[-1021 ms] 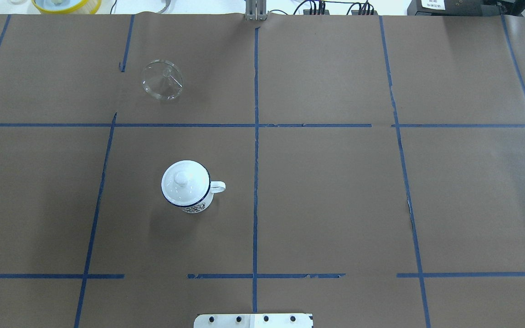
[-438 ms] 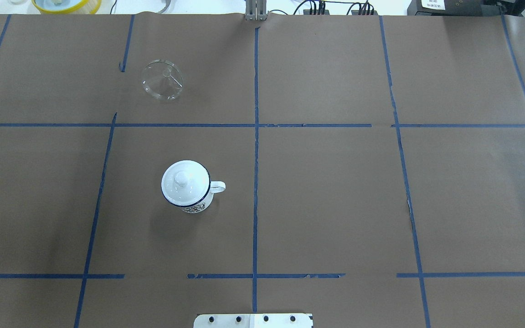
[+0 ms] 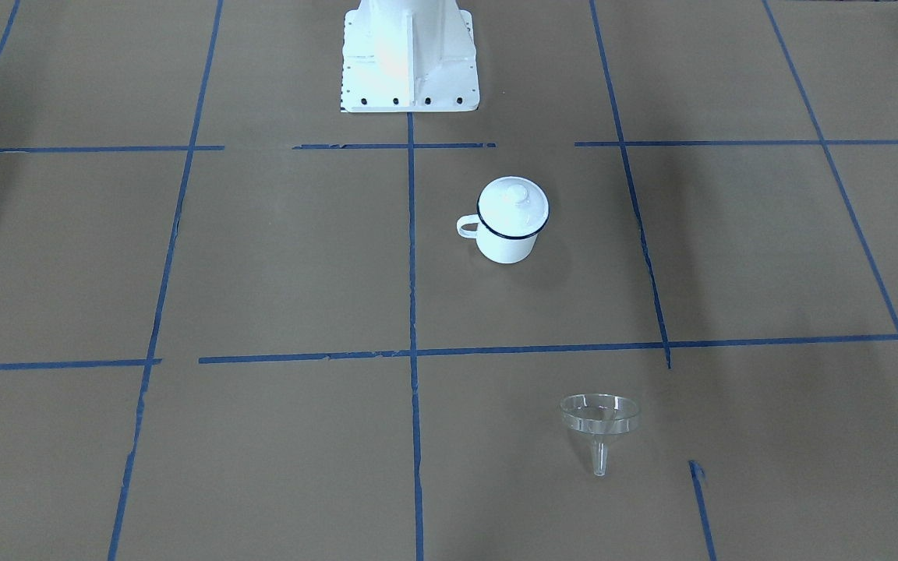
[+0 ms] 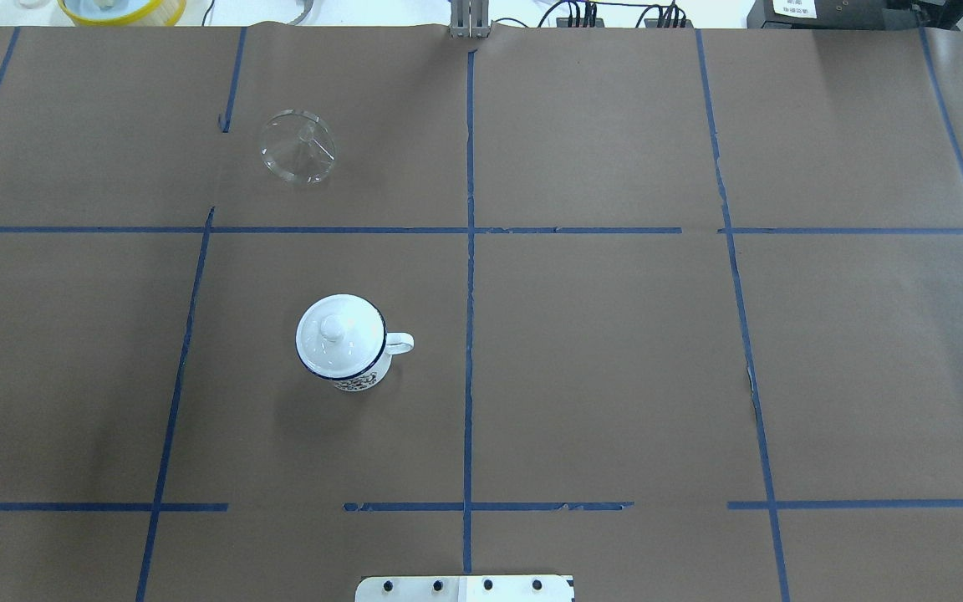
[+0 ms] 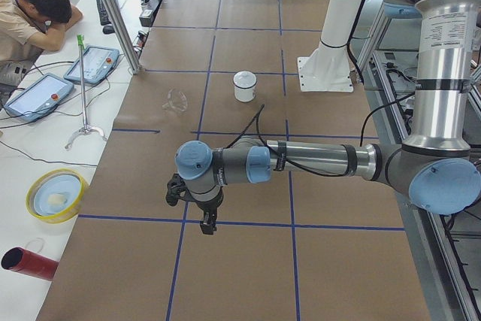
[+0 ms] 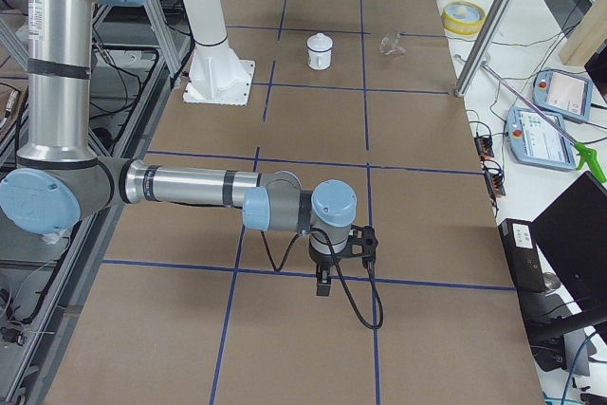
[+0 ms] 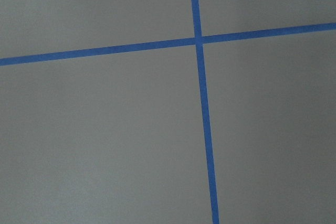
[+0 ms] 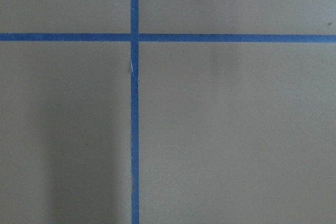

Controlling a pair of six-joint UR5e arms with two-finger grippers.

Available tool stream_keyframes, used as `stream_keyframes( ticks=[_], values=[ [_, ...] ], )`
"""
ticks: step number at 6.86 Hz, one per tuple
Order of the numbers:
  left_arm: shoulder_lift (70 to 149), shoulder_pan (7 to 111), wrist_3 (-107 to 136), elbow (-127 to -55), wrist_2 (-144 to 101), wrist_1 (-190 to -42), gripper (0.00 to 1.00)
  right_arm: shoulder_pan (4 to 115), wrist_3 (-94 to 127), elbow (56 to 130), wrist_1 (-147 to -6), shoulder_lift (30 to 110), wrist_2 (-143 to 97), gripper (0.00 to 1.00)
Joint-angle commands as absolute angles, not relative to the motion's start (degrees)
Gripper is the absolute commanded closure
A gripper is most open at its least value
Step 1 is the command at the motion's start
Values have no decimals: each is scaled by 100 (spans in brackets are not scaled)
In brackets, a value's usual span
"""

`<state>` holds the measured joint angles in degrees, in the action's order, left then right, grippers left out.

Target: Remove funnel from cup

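The clear funnel (image 4: 298,146) lies on its side on the brown table, far from the cup, spout pointing away from the robot (image 3: 599,425). The white cup (image 3: 505,245) with a dark blue rim stands upright left of the centre line (image 4: 362,380), with a white domed lid (image 4: 338,333) on top. My left gripper (image 5: 207,223) shows only in the exterior left view, high over the table's left end. My right gripper (image 6: 323,284) shows only in the exterior right view, high over the right end. I cannot tell whether either is open or shut. Both wrist views show only bare paper and blue tape.
The robot's white base (image 3: 408,54) stands at the table's near edge. A yellow bowl (image 5: 54,195), a red cylinder (image 5: 26,263), teach pendants (image 5: 94,64) and a seated person (image 5: 30,13) are beyond the table's far edge. A metal post (image 5: 113,13) stands at that edge.
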<state>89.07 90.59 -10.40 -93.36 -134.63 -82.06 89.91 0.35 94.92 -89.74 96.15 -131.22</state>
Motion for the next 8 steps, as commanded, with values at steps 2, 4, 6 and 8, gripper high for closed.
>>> stream_keyframes(
  ticks=[2,4,6,8],
  values=[
    [8903,9062,-1037,-9377,-13465,-8235,0,8991,35,9492,-8974,9615,-13122,0],
    [8860,9062,-1046,-9361,-13465,-8227,0,8991,35,9492,-8974,9615,-13122,0],
    [8851,9070,-1037,-9378,-13465,-8227,0,8991,35,9483,-8974,9615,-13122,0],
    [8851,9070,-1037,-9369,-13483,-8209,0,8991,35,9492,-8974,9615,-13122,0]
  ],
)
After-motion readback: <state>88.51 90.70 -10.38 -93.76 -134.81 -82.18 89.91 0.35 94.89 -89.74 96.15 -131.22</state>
